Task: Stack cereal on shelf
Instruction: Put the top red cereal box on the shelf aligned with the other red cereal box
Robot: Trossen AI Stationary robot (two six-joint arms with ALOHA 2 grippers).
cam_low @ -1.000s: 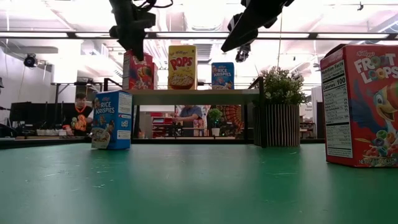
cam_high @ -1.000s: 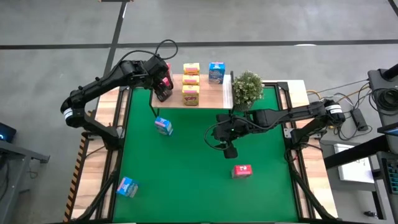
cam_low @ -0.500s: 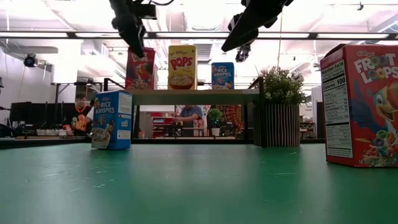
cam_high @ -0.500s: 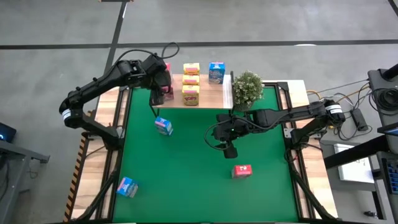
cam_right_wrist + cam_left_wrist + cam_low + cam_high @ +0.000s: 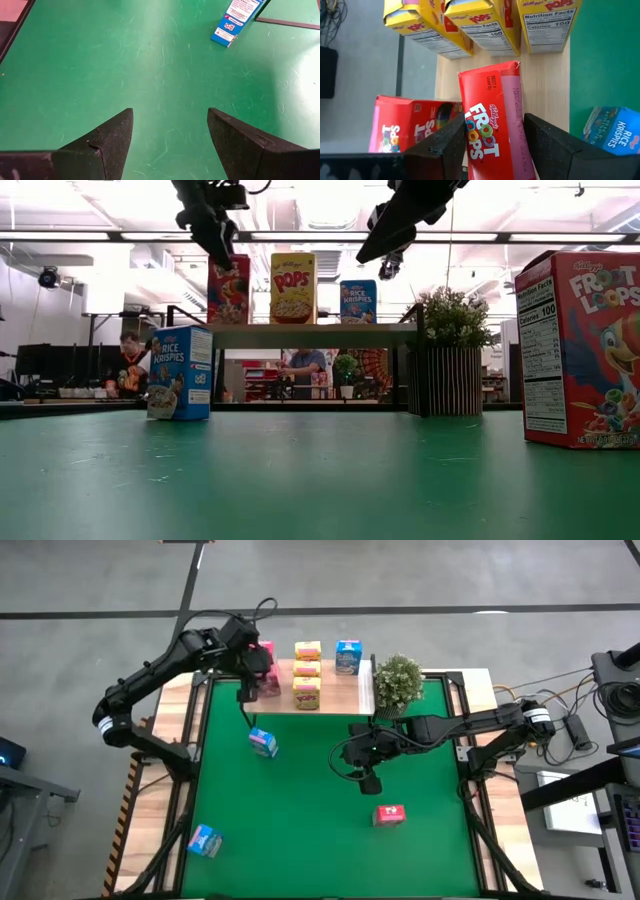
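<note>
The shelf [image 5: 335, 695] stands at the table's far edge and carries three yellow cereal boxes [image 5: 306, 670], a blue one [image 5: 348, 657] and a red one [image 5: 405, 127]. My left gripper [image 5: 254, 675] is shut on another red cereal box [image 5: 492, 115] over the shelf's left end. Loose on the green table stand two blue boxes [image 5: 263, 742] [image 5: 204, 840] and a red box [image 5: 389, 814]. My right gripper [image 5: 368, 780] hangs open above the table's middle with nothing between its fingers [image 5: 115, 140]. My left gripper pinches the red box between its two fingers on opposite sides, at the end nearest the wrist [image 5: 487, 152]. The fingers slant down from above and lie along the box. It stands upright below them [image 5: 228, 290], its lower end at the shelf board; whether it rests there I cannot tell.
A potted plant [image 5: 398, 680] stands at the shelf's right end. The green table between the loose boxes is bare. People show in the room beyond the table [image 5: 128, 365].
My left gripper has rolled at the wrist and shifted slightly toward the far edge, still shut on the red box. The box has turned from tilted to upright over the shelf's left end.
</note>
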